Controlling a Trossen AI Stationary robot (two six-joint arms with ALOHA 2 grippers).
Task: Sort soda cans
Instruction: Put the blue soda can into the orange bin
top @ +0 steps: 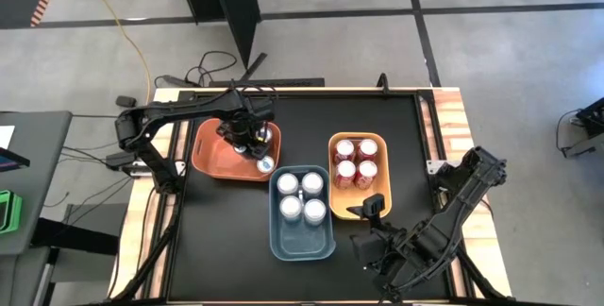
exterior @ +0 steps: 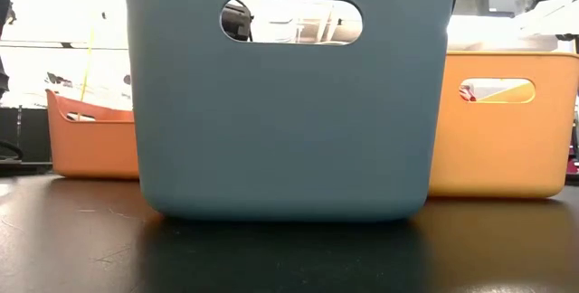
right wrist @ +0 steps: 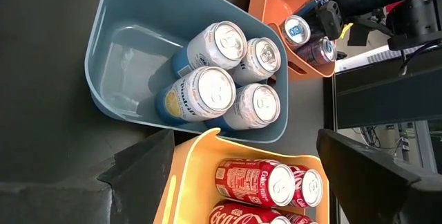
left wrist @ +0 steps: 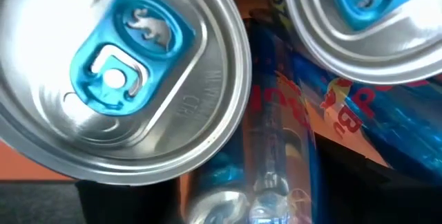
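A: While the black worktop carries three bins, which one is in the middle?

B: The blue bin, with four silver-white cans. The yellow bin beside it has four red cans.

A: And the orange bin?

B: The left hand is down inside it, over blue-and-silver cans; I cannot tell if it grips one.

A: The right hand?

B: Released, fingers wide, near the yellow bin.

four silver-white cans, four red cans, three bins
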